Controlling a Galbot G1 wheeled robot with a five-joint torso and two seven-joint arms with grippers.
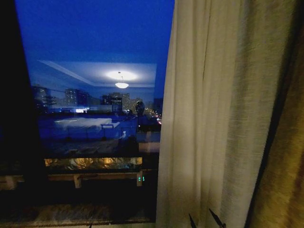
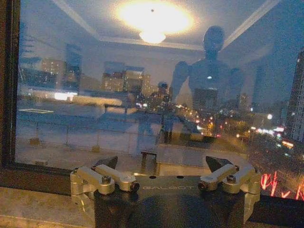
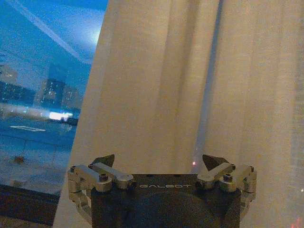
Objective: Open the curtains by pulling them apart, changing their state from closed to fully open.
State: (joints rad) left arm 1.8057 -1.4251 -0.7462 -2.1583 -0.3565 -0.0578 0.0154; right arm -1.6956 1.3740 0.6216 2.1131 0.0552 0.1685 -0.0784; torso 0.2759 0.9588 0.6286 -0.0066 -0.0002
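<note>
A sheer cream curtain (image 1: 213, 114) hangs in pleats over the right part of the window, its free edge near the middle of the head view. The glass (image 1: 95, 95) to its left is bare. My right gripper (image 3: 159, 161) is open just in front of this curtain (image 3: 156, 85), close to its free edge, with nothing between the fingers. Its dark fingertips (image 1: 217, 219) poke up at the bottom of the head view. My left gripper (image 2: 162, 164) is open too, facing the bare window glass (image 2: 118, 104) above the sill, holding nothing.
A thick golden-brown drape (image 1: 285, 180) hangs at the far right behind the sheer panel. A stone window sill (image 2: 28, 204) runs below the dark frame (image 2: 7, 95). The glass reflects the ceiling lamp (image 2: 152, 35) and the robot's own shape.
</note>
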